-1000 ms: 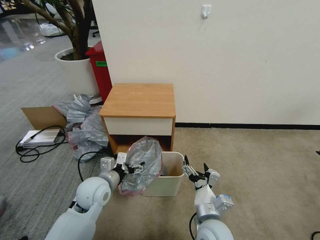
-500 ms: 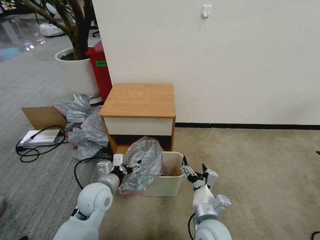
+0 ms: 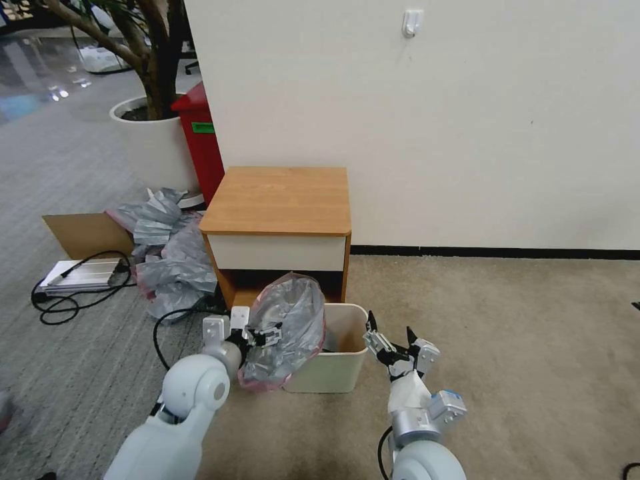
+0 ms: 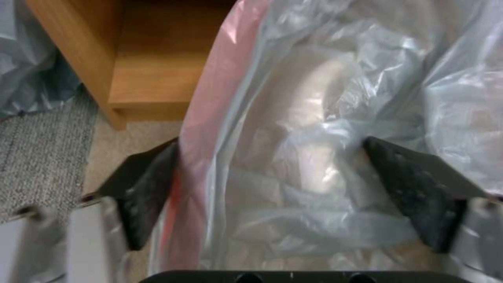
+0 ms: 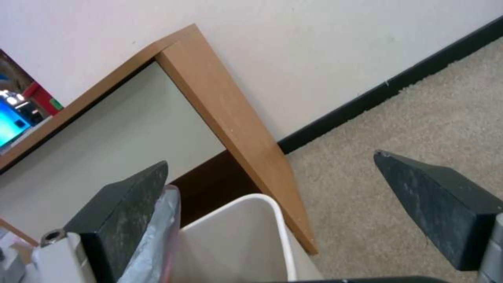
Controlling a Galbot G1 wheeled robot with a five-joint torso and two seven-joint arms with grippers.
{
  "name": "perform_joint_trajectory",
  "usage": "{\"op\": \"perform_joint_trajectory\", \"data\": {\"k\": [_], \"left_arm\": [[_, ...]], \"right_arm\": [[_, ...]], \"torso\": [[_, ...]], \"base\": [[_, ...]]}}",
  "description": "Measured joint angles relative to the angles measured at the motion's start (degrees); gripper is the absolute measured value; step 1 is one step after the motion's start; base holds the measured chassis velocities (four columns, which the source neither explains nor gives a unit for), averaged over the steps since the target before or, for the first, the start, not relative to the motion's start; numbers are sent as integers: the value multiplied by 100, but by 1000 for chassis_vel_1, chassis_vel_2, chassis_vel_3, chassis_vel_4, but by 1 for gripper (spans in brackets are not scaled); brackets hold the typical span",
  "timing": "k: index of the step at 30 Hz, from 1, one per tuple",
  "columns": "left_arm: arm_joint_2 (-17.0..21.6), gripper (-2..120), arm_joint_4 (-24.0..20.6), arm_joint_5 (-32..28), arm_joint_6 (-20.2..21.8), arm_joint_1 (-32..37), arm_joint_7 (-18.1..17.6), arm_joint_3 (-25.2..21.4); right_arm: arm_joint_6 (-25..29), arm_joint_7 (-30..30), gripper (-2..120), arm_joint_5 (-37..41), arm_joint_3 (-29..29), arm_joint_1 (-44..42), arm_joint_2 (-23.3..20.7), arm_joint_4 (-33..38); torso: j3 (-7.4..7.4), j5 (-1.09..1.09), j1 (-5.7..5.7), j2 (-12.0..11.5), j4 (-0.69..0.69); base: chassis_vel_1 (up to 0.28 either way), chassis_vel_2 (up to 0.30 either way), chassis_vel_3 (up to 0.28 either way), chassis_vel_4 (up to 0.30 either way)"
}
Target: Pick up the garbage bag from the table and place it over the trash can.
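Grey, one garbage bag (image 3: 288, 327) drapes one trash can (image 3: 340, 363).

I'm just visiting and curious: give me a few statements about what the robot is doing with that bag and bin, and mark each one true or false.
1. The garbage bag lies flat on the table. False: it hangs at the left side of the trash can, partly over its rim.
2. The left end effector is open, with the bag between its fingers. True.
3. The right end effector grips the bag. False: it is open and empty, beside the can's right side.
4. The trash can stands on the carpet in front of the table. True.
5. The table's top carries a heap of bags. False: the grey bag heap lies on the floor.
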Motion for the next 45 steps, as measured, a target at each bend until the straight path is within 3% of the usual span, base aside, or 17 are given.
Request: {"op": "perform_joint_trajectory", "data": {"k": [4, 10, 14, 16, 18, 20, 25, 29, 38, 42, 44, 45], "left_arm": [[43, 74, 216, -5, 2, -111, 137, 126], [23, 69, 403, 211, -16, -201, 361, 297], [-27, 57, 510, 270, -23, -265, 406, 390], [-40, 43, 538, 310, -25, -269, 418, 429], [-42, 39, 538, 314, -26, -264, 419, 432], [-58, 28, 534, 342, -27, -236, 420, 438], [-67, 13, 518, 406, -28, -166, 420, 434], [-68, 8, 490, 464, -29, -95, 429, 414], [-104, 8, 292, 699, -50, 205, 393, 286], [-109, 7, -84, 733, -356, 505, 291, 211], [-92, 5, -290, 767, -568, 645, 286, 170], [-52, 3, -520, 886, -950, 816, 271, 87]], "right_arm": [[32, 0, 100, -55, 17, -51, 8, 32], [36, 2, 100, -77, 35, -65, 21, 86], [36, 4, 100, -78, 38, -72, 34, 101], [37, 5, 100, -80, 38, -77, 38, 97], [37, 5, 100, -80, 37, -77, 37, 96], [39, 7, 100, -80, 37, -67, 35, 94], [39, 9, 100, -80, 13, -56, 34, 100], [39, 11, 100, -80, -9, -56, 32, 111], [26, 13, 100, -77, -69, -54, -2, 230], [-9, -63, 100, -79, -126, -31, -36, 301], [-9, -345, 100, -98, -133, -14, -60, 327], [-32, -854, 100, -116, -128, -8, -124, 390]], "torso": [[0, 0, 0, 0, 0], [-1, 5, 0, 0, 3], [-2, 6, 0, 1, 3], [-2, 5, 0, 1, 3], [-2, 4, 0, 1, 3], [-2, 3, 0, 2, 3], [-2, 2, 0, 2, 1], [-2, 1, 0, 2, -1], [-1, 0, 0, 2, -1], [5, -7, 0, -2, -2], [6, -11, 1, -3, -2], [4, -4, 1, -3, -2]], "base": [[0, 0, 0, 0], [0, 0, 0, 0], [0, 0, 0, 0], [0, 0, 0, 0], [0, 0, 0, 0], [0, 0, 0, 0], [0, 0, 0, 0], [0, 0, 0, 0], [0, 0, 0, 0], [0, 0, 0, 0], [0, 0, 0, 0], [0, 0, 0, 0]]}}
